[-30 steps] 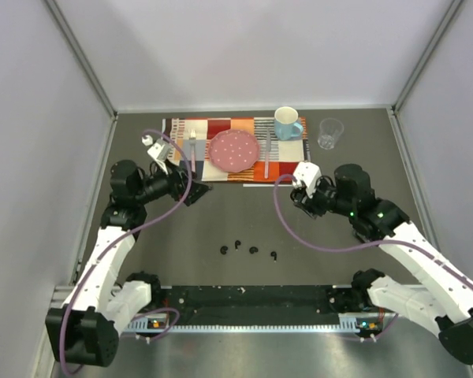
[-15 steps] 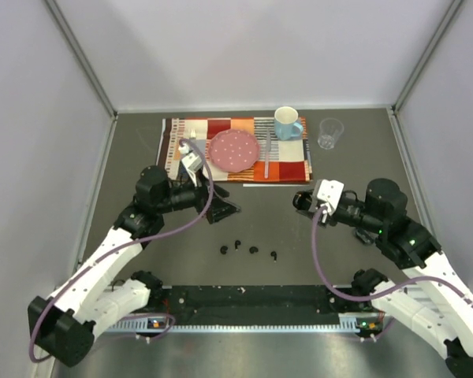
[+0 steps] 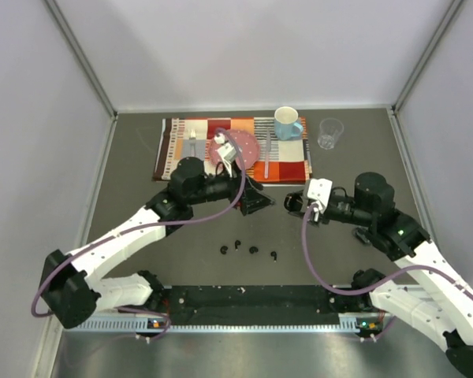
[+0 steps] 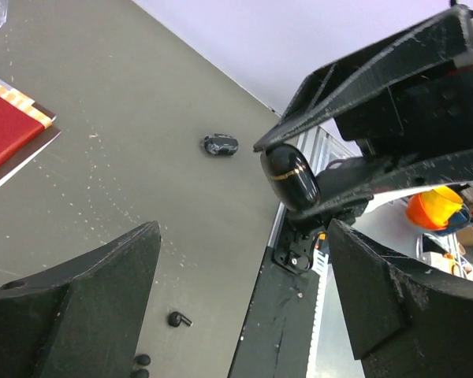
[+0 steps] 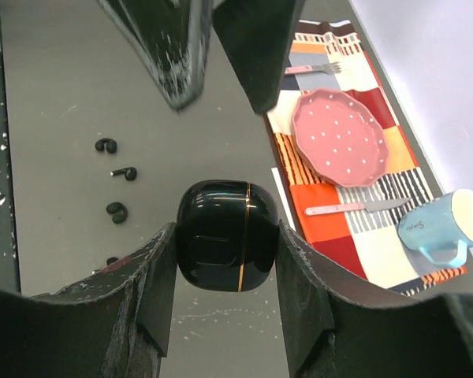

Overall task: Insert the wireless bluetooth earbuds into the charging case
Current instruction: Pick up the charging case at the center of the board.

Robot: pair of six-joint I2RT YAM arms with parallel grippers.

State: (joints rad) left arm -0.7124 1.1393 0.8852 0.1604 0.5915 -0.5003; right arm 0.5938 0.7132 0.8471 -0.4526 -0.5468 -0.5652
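Earbuds (image 3: 253, 250): four, black, in a loose row on the dark grey worktop (image 3: 142, 197); one half hidden in the right wrist view. Charging case (image 5: 229, 235): clamped in the right claw (image 3: 292, 203), 1 o'clock of the earbuds, barely discernible from above. Left claw (image 3: 260, 203): apart, empty. Walls pale. Left wrist and top views show a small dark item (image 4: 220, 145), unidentifiable.
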